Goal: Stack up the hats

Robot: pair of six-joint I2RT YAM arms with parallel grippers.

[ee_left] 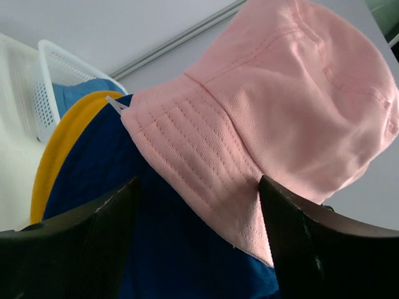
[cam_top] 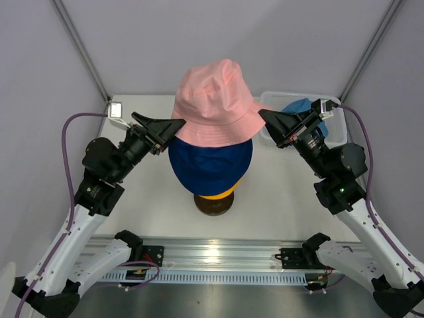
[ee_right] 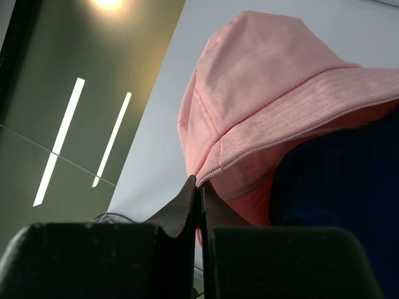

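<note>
The pink hat (cam_top: 215, 99) sits topmost on a stack at the middle of the tabletop (cam_top: 152, 199), its crown upright and its brim draped over the navy blue hat (cam_top: 211, 165). Beneath that, a sliver of the yellow hat (cam_top: 215, 193) shows just above a dark round base (cam_top: 213, 207). The sky blue hat (cam_top: 298, 106) lies apart, inside the white basket (cam_top: 334, 129) at the far right.

The left end effector (cam_top: 173, 126) is spread wide, with the pink brim's left edge between its fingers (ee_left: 93, 243) but not clamped. The right end effector (ee_right: 199, 187) is pressed narrow, its tips meeting the brim's right edge; whether cloth is caught there cannot be told.
</note>
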